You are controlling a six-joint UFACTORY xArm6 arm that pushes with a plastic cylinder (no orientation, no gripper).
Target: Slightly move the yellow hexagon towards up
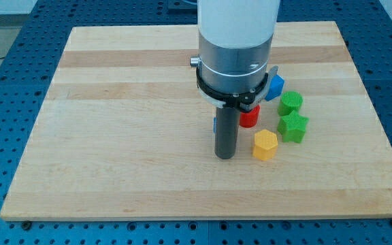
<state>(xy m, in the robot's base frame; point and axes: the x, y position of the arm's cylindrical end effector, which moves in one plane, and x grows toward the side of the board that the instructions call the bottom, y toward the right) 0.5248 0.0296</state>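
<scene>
The yellow hexagon (265,144) lies on the wooden board (114,136) at the view's right of centre. My tip (225,156) rests on the board just to the view's left of the hexagon, a small gap apart from it. A red block (250,117) sits just above the hexagon, partly hidden behind the rod. A green star (294,127) lies to the hexagon's upper right.
A second green block (291,103) sits above the green star. A blue block (275,86) shows beside the arm's body, partly hidden. A sliver of another blue block (214,124) peeks out at the rod's left edge.
</scene>
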